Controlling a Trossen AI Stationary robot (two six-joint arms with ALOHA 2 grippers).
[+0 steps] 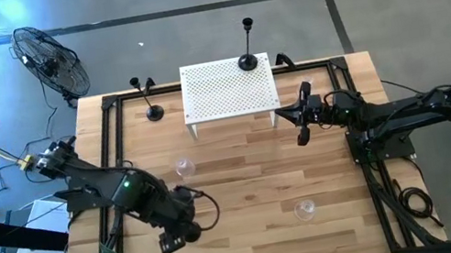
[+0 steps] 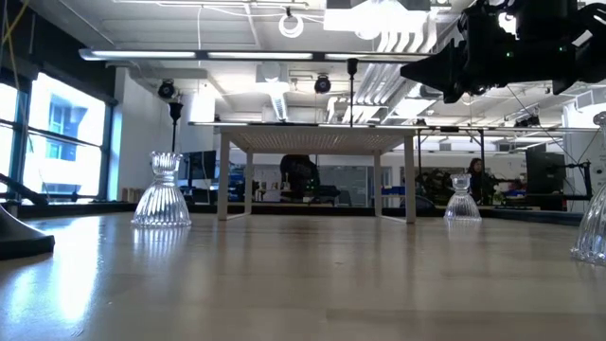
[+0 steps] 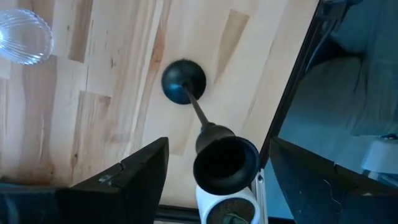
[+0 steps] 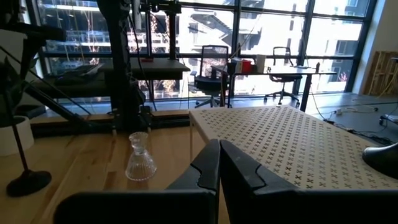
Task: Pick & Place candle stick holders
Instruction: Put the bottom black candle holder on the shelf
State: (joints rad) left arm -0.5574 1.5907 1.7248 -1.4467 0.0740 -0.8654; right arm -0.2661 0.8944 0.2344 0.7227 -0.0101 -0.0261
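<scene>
Black candlestick (image 3: 199, 113), one of three candle stick holders, stands upright on the wooden tabletop (image 1: 244, 179) at its near left corner, close to the edge. My left gripper (image 3: 217, 155) hangs directly over it. Its fingers (image 3: 137, 174) are spread wide, one on each side of the cup, and neither touches it. I judge this to be the grasp point of a pick, though a release would look the same.

If it is a pick, the next move calls for dropping a little, closing on the thin stem just under the cup, and lifting straight up so the base does not tip.

A second candlestick (image 1: 248, 62) already sits on the white perforated stand (image 1: 230, 98) at the far side. A third candlestick (image 1: 153, 112) stands on the tabletop left of that stand. My right gripper (image 1: 303, 122) waits beside the stand's right end, fingers pressed together and holding nothing.
</scene>
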